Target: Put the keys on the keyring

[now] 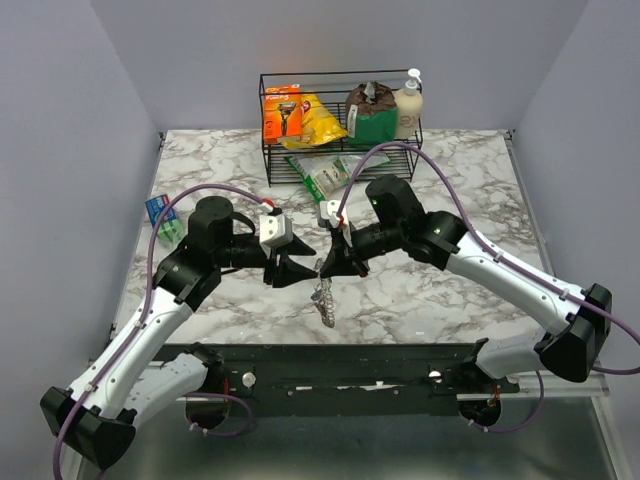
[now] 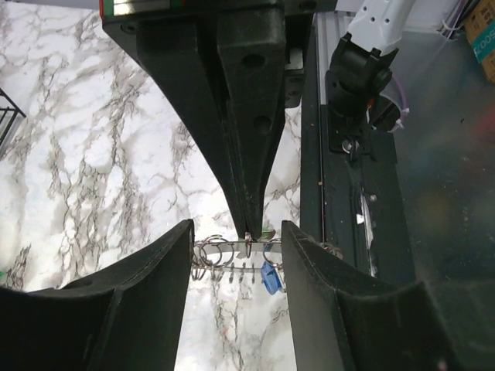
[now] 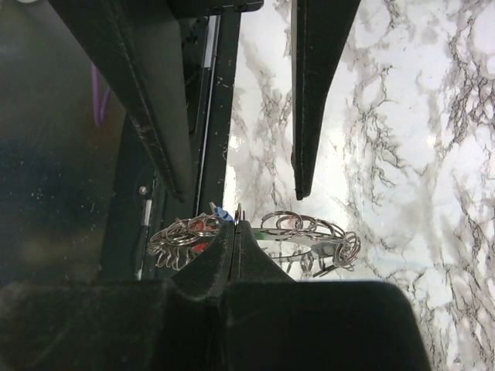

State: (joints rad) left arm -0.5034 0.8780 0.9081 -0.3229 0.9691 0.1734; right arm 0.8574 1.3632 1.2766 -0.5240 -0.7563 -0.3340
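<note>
Right wrist, right claw point(image 3: 237, 226) pinching keyring point(image 3: 240, 212)

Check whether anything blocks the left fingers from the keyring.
Nothing visible does. The open left fingers straddle the keyring, with only the shut right fingers between them, pinching the ring from the opposite side.
</note>
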